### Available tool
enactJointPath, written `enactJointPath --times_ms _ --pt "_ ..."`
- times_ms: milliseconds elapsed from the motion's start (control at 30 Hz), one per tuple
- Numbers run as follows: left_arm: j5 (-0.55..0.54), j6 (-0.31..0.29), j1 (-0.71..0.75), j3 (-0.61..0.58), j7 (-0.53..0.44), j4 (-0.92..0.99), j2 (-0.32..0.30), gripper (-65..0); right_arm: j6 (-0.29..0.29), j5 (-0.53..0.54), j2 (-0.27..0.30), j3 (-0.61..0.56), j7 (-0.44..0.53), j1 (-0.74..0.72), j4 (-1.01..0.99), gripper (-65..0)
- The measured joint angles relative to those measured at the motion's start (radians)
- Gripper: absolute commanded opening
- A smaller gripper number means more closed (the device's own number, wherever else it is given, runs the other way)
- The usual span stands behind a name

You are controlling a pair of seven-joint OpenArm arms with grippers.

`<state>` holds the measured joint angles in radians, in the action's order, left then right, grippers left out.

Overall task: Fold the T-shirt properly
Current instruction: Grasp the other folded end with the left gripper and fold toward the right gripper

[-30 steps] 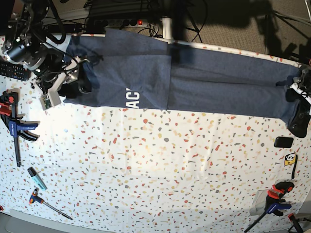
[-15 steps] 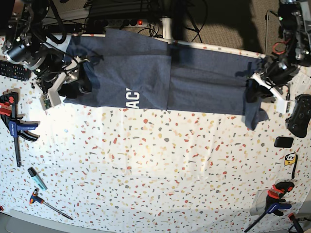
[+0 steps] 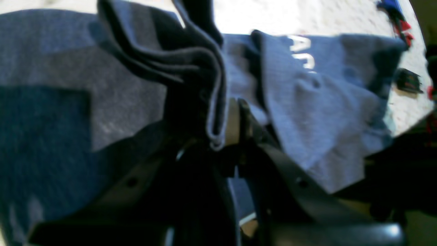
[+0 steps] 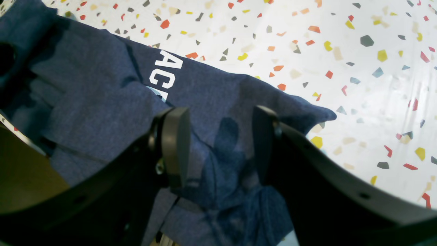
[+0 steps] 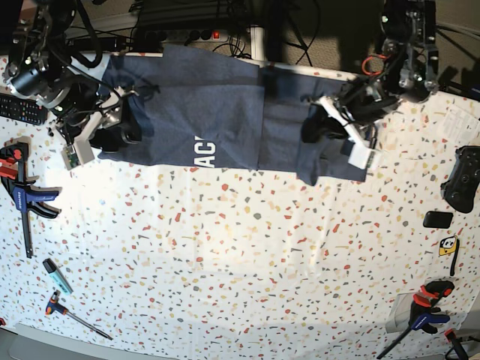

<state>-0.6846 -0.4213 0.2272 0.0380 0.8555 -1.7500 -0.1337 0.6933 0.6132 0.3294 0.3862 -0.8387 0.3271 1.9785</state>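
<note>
The dark navy T-shirt lies along the table's far side, with white lettering on its near edge. My left gripper is shut on the shirt's right end and holds it lifted above the cloth that lies flat. In the left wrist view a bunched fold of the T-shirt hangs pinched in the left gripper. My right gripper stands open at the shirt's left end. In the right wrist view its fingers stand apart above the T-shirt, near the lettering.
On the terrazzo table a blue clamp and a remote lie at the left. A marker and a T-handle tool are at the front left. A game controller and another clamp are at the right.
My left gripper has carried the shirt's right end leftward from the table's far right edge partway to the middle, doubling the cloth over itself. The right arm has not moved.
</note>
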Motion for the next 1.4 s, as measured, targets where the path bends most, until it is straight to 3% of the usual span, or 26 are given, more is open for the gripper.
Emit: enactJointPath --times_ms 67,233,433,533,600,767,1133,1300,1400 --pt "0.0 0.029 0.0 -0.041 -0.018 0.0 -0.002 -65.0 0.0 0.0 0.0 0.0 0.0 0.0 0.0 -35.4" --pt "0.118 0.091 0.0 -0.113 -0.085 0.0 0.003 -65.0 0.0 0.0 0.0 0.0 0.0 0.0 0.0 -35.4" --pt "0.105 0.091 -0.001 -0.153 -0.101 0.0 0.003 -65.0 0.0 0.0 0.0 0.0 0.0 0.0 0.0 -35.4" --pt "0.071 0.09 -0.003 -0.158 -0.102 0.0 0.003 -48.5 0.0 0.0 0.0 0.0 0.0 0.0 0.0 -35.4" --pt "0.063 0.09 -0.003 -0.158 -0.109 0.0 0.003 -42.1 0.0 0.0 0.0 0.0 0.0 0.0 0.0 -35.4" --pt "0.063 0.09 -0.003 -0.158 -0.176 0.0 0.003 -41.7 0.0 0.0 0.0 0.0 0.0 0.0 0.0 -35.4" --pt "-0.009 0.089 -0.079 -0.158 -0.138 0.0 0.025 -41.7 0.0 0.0 0.0 0.0 0.0 0.0 0.0 -35.4" --pt "-0.007 0.034 -0.073 -0.156 -0.132 0.0 0.035 -41.7 0.0 0.0 0.0 0.0 0.0 -0.003 0.0 -35.4" --pt "0.004 0.036 -0.072 -0.117 -0.145 0.0 0.031 -41.8 0.0 0.0 0.0 0.0 -0.007 -0.006 0.0 -35.4"
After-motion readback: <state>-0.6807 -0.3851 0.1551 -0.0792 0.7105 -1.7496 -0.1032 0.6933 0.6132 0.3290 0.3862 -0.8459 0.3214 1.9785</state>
